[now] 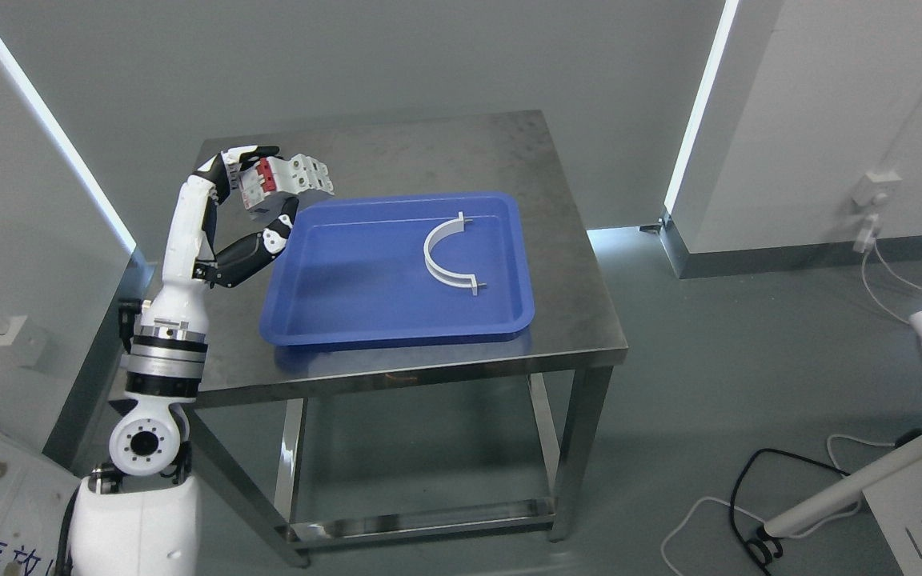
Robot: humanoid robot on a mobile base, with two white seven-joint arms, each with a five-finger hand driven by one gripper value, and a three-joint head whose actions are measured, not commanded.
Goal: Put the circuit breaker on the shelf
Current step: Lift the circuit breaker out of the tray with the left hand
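Left hand (257, 192) raised; fingers (249, 152) clamped on breaker (285, 178), held clear above surface (397, 144). Blue tray (333, 320) just right of fingers, holds white clamp (449, 256) only. Pick-up judged done. Shelf not visible; carry and placement outstanding. Right hand out of view.

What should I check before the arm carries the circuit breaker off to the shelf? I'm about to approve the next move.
1. Grasp: left robot hand is closed around the circuit breaker - ok.
2. Breaker lifted free of the steel table - ok.
3. Breaker outside the blue tray, beyond its far-left corner - ok.
4. White curved bracket lies in the tray, apart from the hand - ok.
5. Shelf location: no shelf identifiable - cannot tell.
6. Right robot hand: out of view - cannot tell.
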